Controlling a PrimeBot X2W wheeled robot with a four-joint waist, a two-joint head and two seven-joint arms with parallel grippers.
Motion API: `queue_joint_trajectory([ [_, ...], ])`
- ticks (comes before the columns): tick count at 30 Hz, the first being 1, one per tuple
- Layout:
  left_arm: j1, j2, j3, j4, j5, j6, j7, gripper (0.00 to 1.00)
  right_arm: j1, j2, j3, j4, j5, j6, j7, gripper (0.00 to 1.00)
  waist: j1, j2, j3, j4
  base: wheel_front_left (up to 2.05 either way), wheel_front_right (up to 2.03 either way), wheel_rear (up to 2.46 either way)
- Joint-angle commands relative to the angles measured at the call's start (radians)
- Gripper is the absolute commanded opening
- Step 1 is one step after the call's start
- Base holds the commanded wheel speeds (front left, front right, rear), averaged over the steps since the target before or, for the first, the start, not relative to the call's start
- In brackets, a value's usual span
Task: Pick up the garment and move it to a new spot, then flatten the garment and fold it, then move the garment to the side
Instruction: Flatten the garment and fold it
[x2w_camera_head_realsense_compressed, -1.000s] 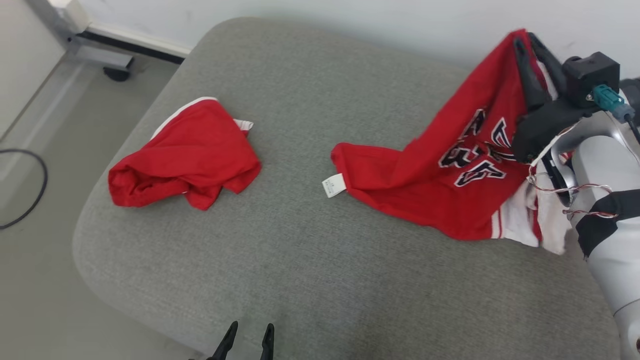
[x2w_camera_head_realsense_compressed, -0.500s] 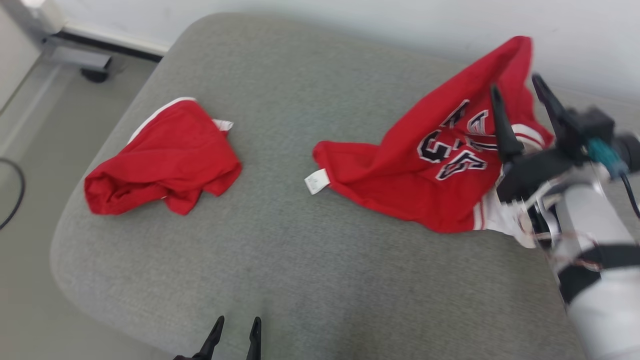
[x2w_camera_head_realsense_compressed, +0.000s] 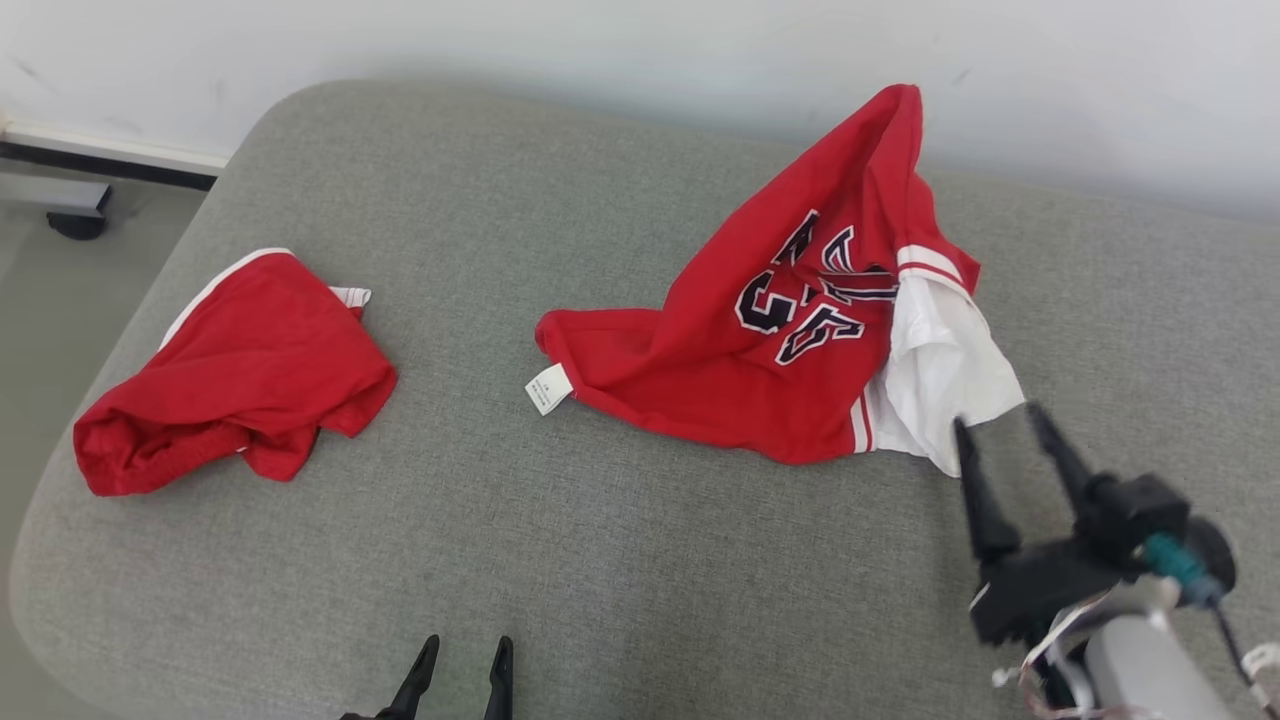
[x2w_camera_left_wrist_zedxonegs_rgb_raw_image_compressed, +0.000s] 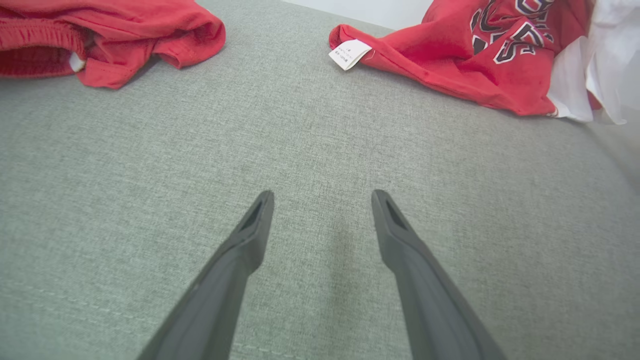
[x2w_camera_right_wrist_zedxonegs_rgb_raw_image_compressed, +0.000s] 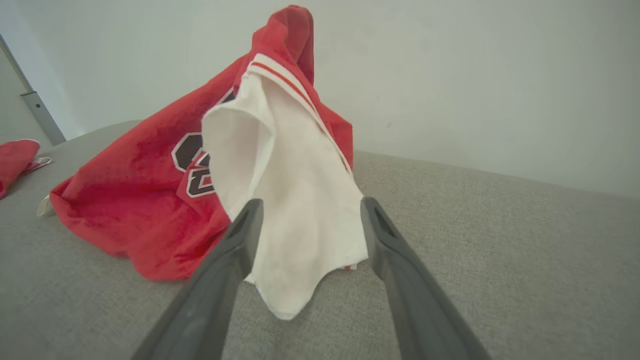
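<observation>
**A:** How do the arms sit?

**B:** The right end effector (x2w_camera_head_realsense_compressed: 995, 417) is low over the near right of the grey cushion (x2w_camera_head_realsense_compressed: 600, 560). Its fingers are spread and empty, and they aim away from the robot at the jersey's white sleeve (x2w_camera_head_realsense_compressed: 935, 380). The tips are just beside the sleeve's lower edge, though I cannot tell if one touches it. The left end effector (x2w_camera_head_realsense_compressed: 467, 641) is at the cushion's near edge, also spread and gripping nothing.

**A:** And the garment?

**B:** The red jersey (x2w_camera_head_realsense_compressed: 720, 370) lies crumpled on the right half of the cushion, with dark, white-edged lettering facing up. The sleeve spills out at its right, below a red-striped white band. A second red garment (x2w_camera_head_realsense_compressed: 240, 380) is bunched well apart at the left.

**A:** Which way does it run?

**B:** Its long axis is diagonal. It goes from the corner with the white tag (x2w_camera_head_realsense_compressed: 549, 388), near the cushion's middle, up to a raised peak at the far right, in front of the pale wall (x2w_camera_head_realsense_compressed: 600, 50).
</observation>
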Motion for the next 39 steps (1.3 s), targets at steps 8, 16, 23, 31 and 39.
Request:
queue_joint_trajectory([
  [8,0.009,0.0,-0.003,0.006,0.006,-0.006,-0.003,1.0,0.042,0.032,0.052,0.033,-0.009,0.001,-0.004,1.0,0.0001,0.0,-0.008,0.005,0.0,0.0,0.0],
  [16,0.005,0.0,-0.006,0.007,-0.002,-0.003,-0.003,1.0,-0.039,0.054,0.038,0.099,-0.051,0.001,-0.004,1.0,0.0001,0.0,0.006,0.033,0.0,0.0,0.0],
  [23,0.007,0.0,-0.012,0.004,-0.011,0.001,-0.003,1.0,-0.125,0.061,-0.012,0.153,-0.097,0.001,-0.005,0.0,0.0001,0.0,0.008,0.045,0.0,0.0,0.0],
  [31,0.0,0.0,-0.013,-0.004,-0.019,0.003,-0.003,1.0,-0.213,-0.058,-0.112,0.055,-0.118,0.001,-0.005,0.0,0.0001,0.0,0.017,0.041,0.0,0.0,0.0],
  [39,-0.031,0.0,-0.033,0.001,-0.021,-0.004,-0.003,1.0,-0.45,-0.211,-0.202,0.231,-0.245,0.001,0.019,0.0,0.0001,0.0,0.045,0.073,0.0,0.0,0.0],
])
